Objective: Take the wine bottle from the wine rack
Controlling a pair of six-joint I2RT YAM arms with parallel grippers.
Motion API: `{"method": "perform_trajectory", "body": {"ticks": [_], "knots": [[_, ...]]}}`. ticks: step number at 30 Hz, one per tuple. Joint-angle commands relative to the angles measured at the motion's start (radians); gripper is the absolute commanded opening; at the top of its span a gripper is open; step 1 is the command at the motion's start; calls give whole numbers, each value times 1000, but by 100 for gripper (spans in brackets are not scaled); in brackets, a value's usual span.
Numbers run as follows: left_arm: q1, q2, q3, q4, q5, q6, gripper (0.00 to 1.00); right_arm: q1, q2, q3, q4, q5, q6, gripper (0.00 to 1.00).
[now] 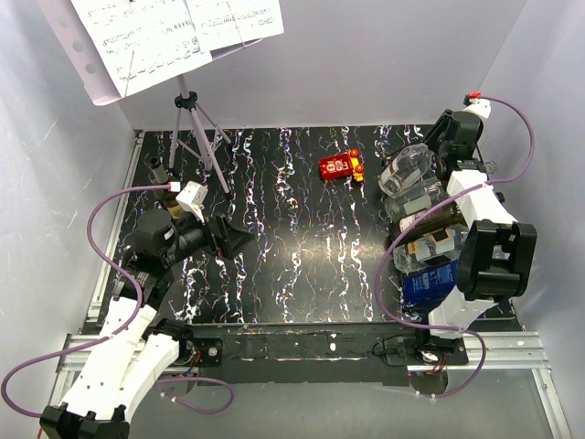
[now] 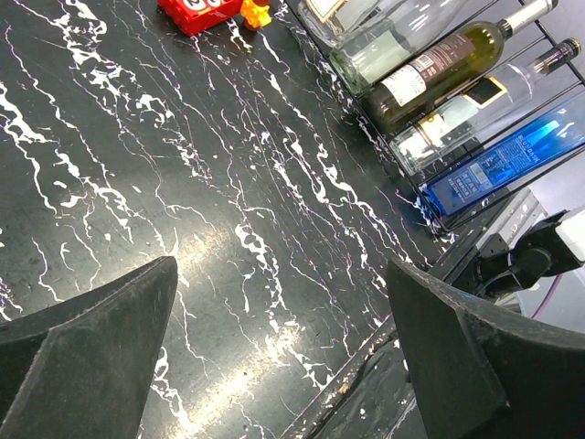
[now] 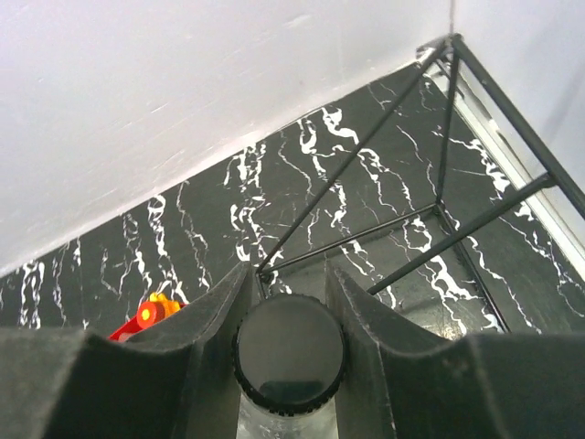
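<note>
Right gripper (image 3: 288,279) — closed snug on the black screw cap of the wine bottle (image 3: 289,352), which lies at the far end of the wine rack (image 3: 358,151) on the right side of the table (image 2: 183,137); left gripper (image 2: 281,270) — spread wide, holding nothing, above the marbled top.

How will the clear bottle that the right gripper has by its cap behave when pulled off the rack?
Probably rigid but breakable: the clear bottle looks like glass. The right gripper pinches only its round ribbed cap, so it may twist or sag. Once off the rack, it could roll.
</note>
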Motion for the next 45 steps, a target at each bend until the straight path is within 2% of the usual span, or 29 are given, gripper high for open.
{"method": "perform_trajectory", "body": {"ticks": [1, 7, 13, 18, 21, 25, 30, 35, 41, 45], "knots": [[-1, -14, 19, -15, -41, 18, 98, 13, -145, 27, 236, -70, -121, 1], [-3, -38, 18, -21, -81, 21, 98, 61, -208, 34, 237, -130, -172, 1], [-3, -57, 32, -41, -137, 23, 98, 182, -290, -15, 274, -263, -209, 1], [-1, -143, 39, -78, -341, 20, 98, 340, -330, -107, 381, -356, -235, 1], [-1, -210, 38, -101, -493, 6, 98, 465, -320, -113, 391, -371, -250, 1], [-3, -291, 45, -145, -704, -21, 98, 613, -263, -90, 407, -345, -279, 1], [-1, -356, 59, -199, -878, -58, 98, 755, -139, 5, 398, -314, -306, 1], [-3, -362, 65, -216, -918, -67, 98, 869, 2, 143, 352, -288, -387, 1], [-1, -370, 67, -225, -938, -74, 98, 947, 146, 286, 357, -276, -408, 1], [-3, -374, 70, -227, -944, -77, 98, 992, 232, 275, 554, -294, -511, 1]]}}
